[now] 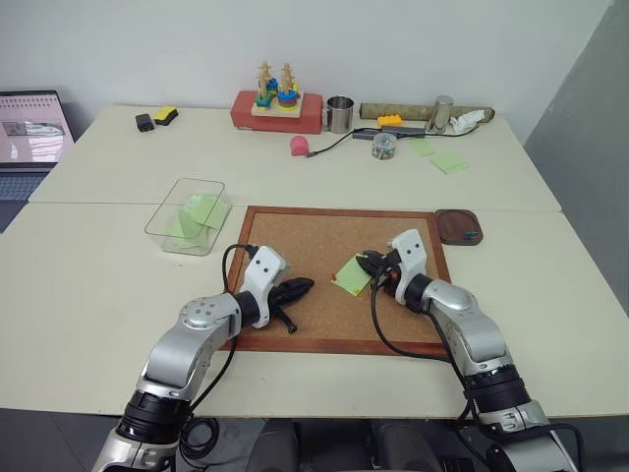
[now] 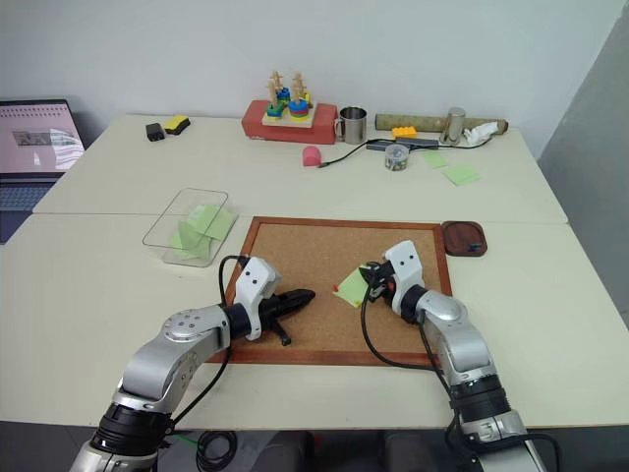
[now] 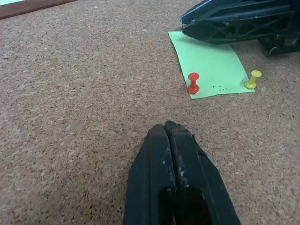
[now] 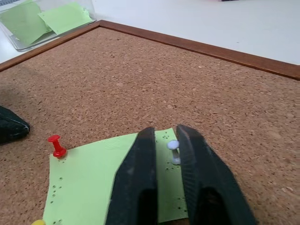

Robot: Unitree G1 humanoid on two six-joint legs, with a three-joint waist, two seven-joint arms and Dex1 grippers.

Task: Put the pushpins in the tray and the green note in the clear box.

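Corkboard (image 1: 314,246): right gripper (image 4: 174,146) closing around white pushpin (image 4: 173,145); left gripper (image 3: 168,129) closed, empty.

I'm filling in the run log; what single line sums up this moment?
right gripper: closing around white pushpin in green note | left gripper: shut, empty | red pushpin, yellow pushpin: still pinned | corkboard

Corkboard (image 1: 324,246) lies centre on the near surface (image 1: 98,295). Clear box (image 1: 187,214) sits just off the board's far left corner, notes inside. Tray (image 1: 459,226) sits just off its far right corner. Green note (image 1: 352,276) lies on the board, right of centre, with three pushpins (image 3: 193,83) standing in it. Left tool (image 1: 295,289) hangs over the board left of the note; right tool (image 1: 366,264) is at the note's right edge, around one pin. Laptop (image 1: 29,133) stands far left.
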